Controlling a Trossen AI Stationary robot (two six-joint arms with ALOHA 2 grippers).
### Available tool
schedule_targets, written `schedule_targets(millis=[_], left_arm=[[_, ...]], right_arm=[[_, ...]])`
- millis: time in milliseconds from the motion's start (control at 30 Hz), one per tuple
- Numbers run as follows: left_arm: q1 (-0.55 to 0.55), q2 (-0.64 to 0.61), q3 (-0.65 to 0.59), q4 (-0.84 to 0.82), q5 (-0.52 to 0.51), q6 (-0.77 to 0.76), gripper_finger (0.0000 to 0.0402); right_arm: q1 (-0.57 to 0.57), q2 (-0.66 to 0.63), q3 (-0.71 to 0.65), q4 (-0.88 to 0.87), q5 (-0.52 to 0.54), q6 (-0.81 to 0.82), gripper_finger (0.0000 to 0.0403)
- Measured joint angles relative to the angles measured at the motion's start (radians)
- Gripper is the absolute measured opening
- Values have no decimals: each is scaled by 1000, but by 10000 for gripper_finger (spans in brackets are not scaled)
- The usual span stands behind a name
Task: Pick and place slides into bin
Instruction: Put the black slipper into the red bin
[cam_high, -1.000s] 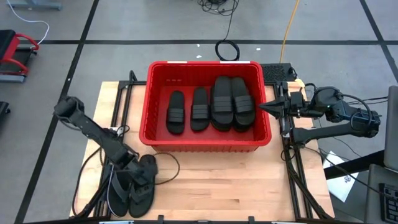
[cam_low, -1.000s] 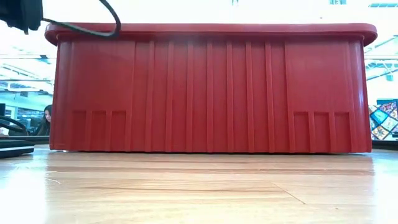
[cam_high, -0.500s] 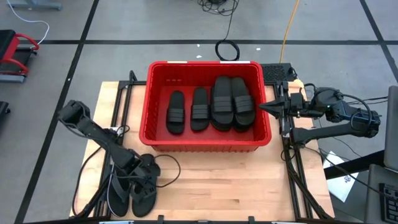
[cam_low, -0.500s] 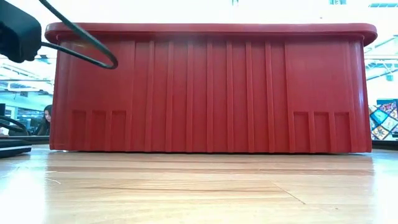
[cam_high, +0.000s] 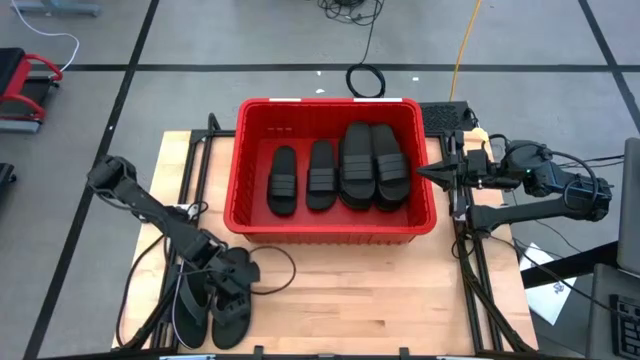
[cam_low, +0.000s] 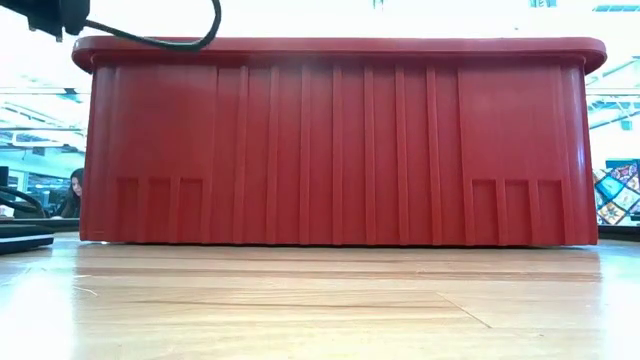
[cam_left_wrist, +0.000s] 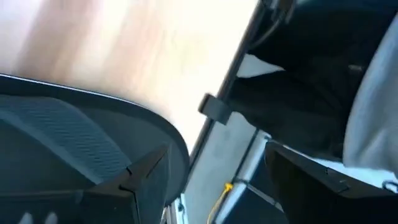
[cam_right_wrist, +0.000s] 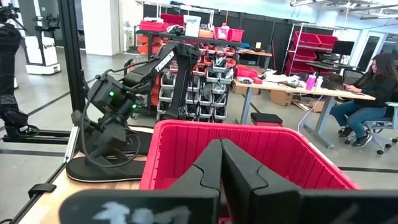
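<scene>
The red bin (cam_high: 330, 232) stands at the table's far middle. Two small ribbed-band slides (cam_high: 283, 182) and two larger ones (cam_high: 372, 165) lie flat in it. Two thong flip-flops (cam_high: 190, 310) (cam_high: 232, 308) lie side by side on the wood at the near left. My left gripper (cam_high: 217, 268) hangs over the toe end of the right-hand flip-flop. In its wrist view its fingers stand apart beside a black sole (cam_left_wrist: 56, 143). My right gripper (cam_high: 428, 173) is shut and empty, level at the bin's right rim. The bin also shows in the right wrist view (cam_right_wrist: 249, 143). My left gripper comes at the right-hand flip-flop from above. The arm covers the spot in the high view, and I cannot tell whether the fingers touch it.
A black cable loop (cam_high: 275, 265) from the left arm hangs in the air just in front of the bin. Bare wood (cam_high: 380, 295) stretches across the near middle and right. A person (cam_right_wrist: 373, 93) sits at a desk in the room beyond the table.
My left arm has dipped down toward the flip-flops and come up again, its cable loop swinging with it. The flip-flops lie about where they were.
</scene>
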Motion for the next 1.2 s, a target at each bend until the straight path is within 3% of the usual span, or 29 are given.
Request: schedule_targets(millis=[400,1200], left_arm=[[50,-13,0,-267,-4,-75,253],[53,-9,-1,-249,-130,-64,253]], right_arm=[[0,1,0,0,0,-3,0],[0,1,0,-53,0,-9,0]])
